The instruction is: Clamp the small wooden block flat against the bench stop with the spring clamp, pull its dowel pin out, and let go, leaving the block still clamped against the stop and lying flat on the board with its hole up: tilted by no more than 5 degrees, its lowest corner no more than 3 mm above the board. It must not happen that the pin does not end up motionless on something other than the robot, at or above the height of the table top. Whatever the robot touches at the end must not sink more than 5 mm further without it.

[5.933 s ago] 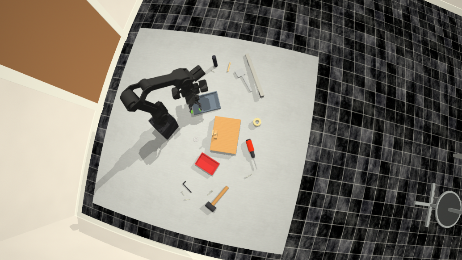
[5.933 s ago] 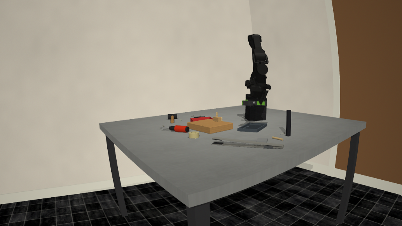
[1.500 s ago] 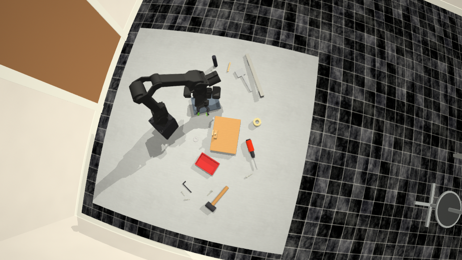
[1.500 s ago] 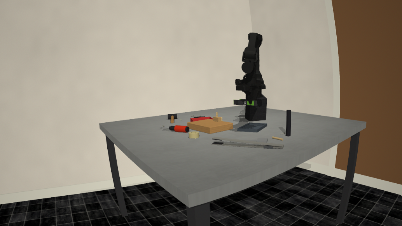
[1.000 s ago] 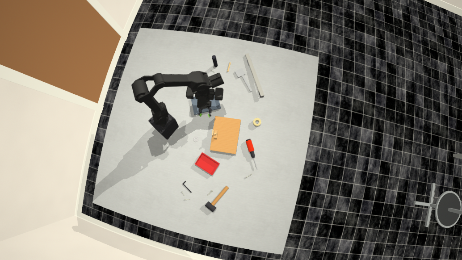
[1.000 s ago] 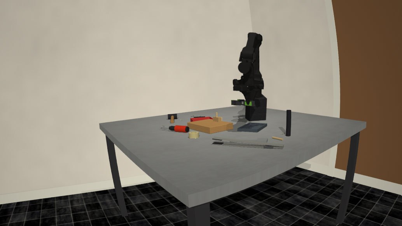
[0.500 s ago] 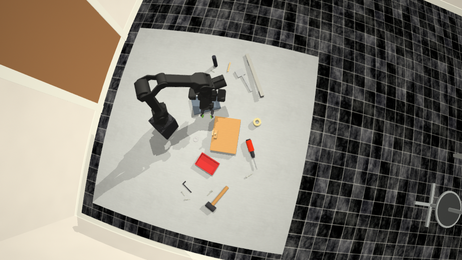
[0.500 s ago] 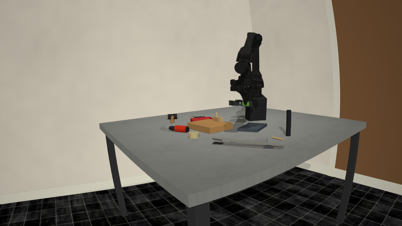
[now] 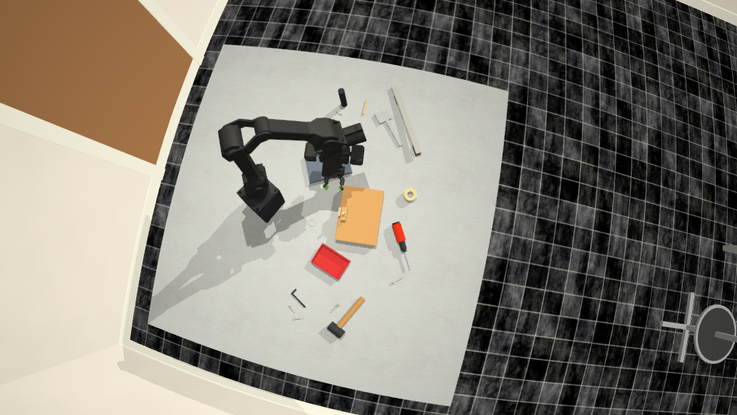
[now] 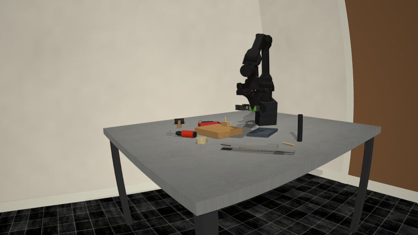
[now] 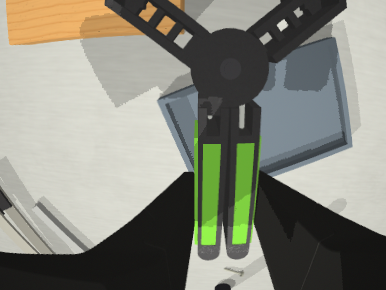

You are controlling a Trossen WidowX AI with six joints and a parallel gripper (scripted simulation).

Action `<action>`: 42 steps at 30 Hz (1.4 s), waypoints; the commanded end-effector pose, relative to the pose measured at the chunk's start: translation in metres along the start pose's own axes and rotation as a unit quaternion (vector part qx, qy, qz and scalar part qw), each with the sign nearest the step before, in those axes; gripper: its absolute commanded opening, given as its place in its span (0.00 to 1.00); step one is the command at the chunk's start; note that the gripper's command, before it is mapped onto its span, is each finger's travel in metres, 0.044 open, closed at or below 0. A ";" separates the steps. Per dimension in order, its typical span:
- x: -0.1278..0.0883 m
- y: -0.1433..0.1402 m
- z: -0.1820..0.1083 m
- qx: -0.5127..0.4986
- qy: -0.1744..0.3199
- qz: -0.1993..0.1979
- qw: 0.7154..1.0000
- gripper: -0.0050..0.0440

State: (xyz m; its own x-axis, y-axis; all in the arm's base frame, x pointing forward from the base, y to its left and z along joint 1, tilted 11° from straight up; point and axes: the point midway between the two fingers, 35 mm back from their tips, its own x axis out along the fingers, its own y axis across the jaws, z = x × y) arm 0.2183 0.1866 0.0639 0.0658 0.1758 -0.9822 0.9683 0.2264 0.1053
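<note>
Near the table's (image 9: 438, 319) (image 10: 190, 172) middle, well in from every edge, the small tan wooden block (image 9: 343, 218) (image 10: 226, 124) sits on the flat orange wooden board (image 9: 363, 221) (image 10: 218, 130), its dowel pin (image 9: 343, 212) (image 10: 225, 118) sticking up. My black gripper (image 9: 333, 176) (image 10: 252, 107) (image 11: 221, 180) squeezes the black-and-green spring clamp (image 9: 341, 182) (image 10: 240, 107) (image 11: 230, 50), mouth wide.

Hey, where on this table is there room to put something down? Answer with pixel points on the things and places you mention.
Widest: the table (image 10: 163, 163) (image 9: 438, 309) beyond the screwdriver (image 9: 399, 234) (image 10: 187, 133), toward the corner past the hammer (image 9: 351, 312). Another patch lies between the arm's base (image 9: 261, 200) (image 10: 266, 112) and the hex key (image 9: 292, 293). Crowded: around the wooden board (image 9: 361, 221) (image 10: 218, 130), with the blue tray (image 9: 319, 175) (image 10: 262, 132) and red tray (image 9: 330, 262) close by.
</note>
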 end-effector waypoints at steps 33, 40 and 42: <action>0.006 0.034 0.020 0.017 0.002 0.000 1.000 0.10; 0.009 0.035 0.020 0.017 0.002 0.000 1.000 0.10; 0.011 0.035 0.020 0.017 0.002 0.000 1.000 0.10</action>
State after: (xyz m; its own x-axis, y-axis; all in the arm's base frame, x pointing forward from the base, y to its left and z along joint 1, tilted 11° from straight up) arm 0.2567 0.1768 0.0594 0.0729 0.1822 -0.9806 0.9760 0.1891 0.1077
